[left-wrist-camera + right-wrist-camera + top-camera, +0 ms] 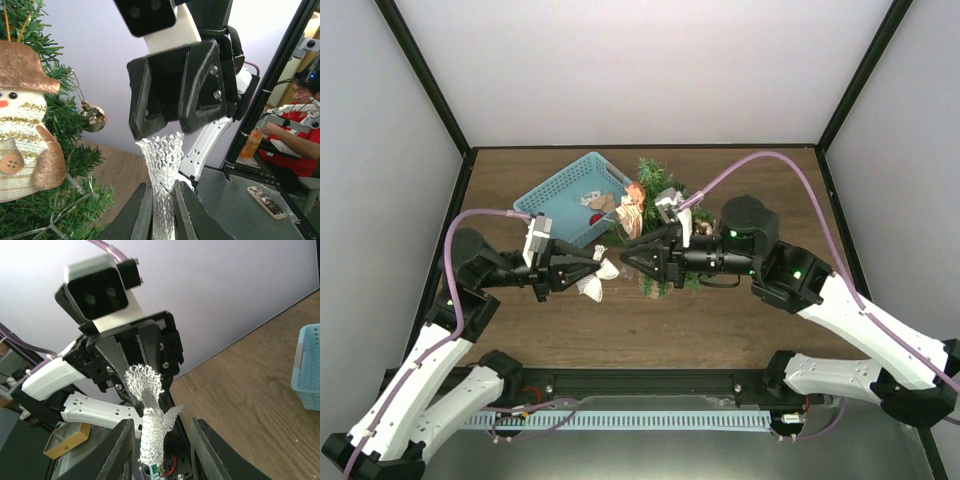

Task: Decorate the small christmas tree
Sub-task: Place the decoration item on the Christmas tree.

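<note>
Right now my left fingers [140, 215] are clamped on a white lace ornament [161, 155], my right fingers [210, 450] spread apart at its tip, the tree [655, 178] half hidden behind the right arm [740, 255].

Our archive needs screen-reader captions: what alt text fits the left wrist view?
The left gripper pinches a white lace ornament upright, with the open right gripper at its top. At left, the small christmas tree carries a snowman and gold bauble.

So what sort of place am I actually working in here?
Most likely a robot teleoperation lab cell: plain white panel walls and black frame posts box in the brown wooden tabletop, and beyond the frame a person in a red shirt works at other equipment.
</note>
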Robot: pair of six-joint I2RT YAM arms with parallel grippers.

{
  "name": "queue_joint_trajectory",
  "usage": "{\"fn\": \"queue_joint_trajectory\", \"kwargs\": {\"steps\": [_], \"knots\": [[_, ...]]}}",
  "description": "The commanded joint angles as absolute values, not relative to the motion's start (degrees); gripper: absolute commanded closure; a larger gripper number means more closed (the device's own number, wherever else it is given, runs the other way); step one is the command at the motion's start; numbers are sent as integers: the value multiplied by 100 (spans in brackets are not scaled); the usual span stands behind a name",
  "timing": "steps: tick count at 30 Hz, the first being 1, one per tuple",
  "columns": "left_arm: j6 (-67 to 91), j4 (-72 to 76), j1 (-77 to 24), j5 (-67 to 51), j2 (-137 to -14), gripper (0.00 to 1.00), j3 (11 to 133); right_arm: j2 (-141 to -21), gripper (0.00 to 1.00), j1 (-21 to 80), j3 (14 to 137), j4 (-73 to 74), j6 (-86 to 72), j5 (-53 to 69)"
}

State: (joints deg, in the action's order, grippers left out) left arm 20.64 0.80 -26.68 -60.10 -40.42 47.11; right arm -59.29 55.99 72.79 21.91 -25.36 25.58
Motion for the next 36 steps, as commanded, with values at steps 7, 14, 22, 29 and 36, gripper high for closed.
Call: {"fn": "queue_joint_trajectory", "kwargs": {"steps": [7,14,22,29,36], "knots": [[2030,208,-2695,-5850,-4018,87,4735,-6218,66,5897,7663,2397,-2471,2334],[2100,284,-2698,-5783,-4020,87,4694,-6249,66,5906,7534,2408,-2393,2562],[2160,344,-2696,-5751,-3992,87,4653,-6266,65,5915,7502,2303,-2341,2687],[2212,404,-2705,-5750,-3985,87,4636,-6325,73,5924,7533,2240,-2301,2786],[2327,418,-2701,-5673,-3973,85,4606,-6284,99,5929,7462,2061,-2094,2877]]}}
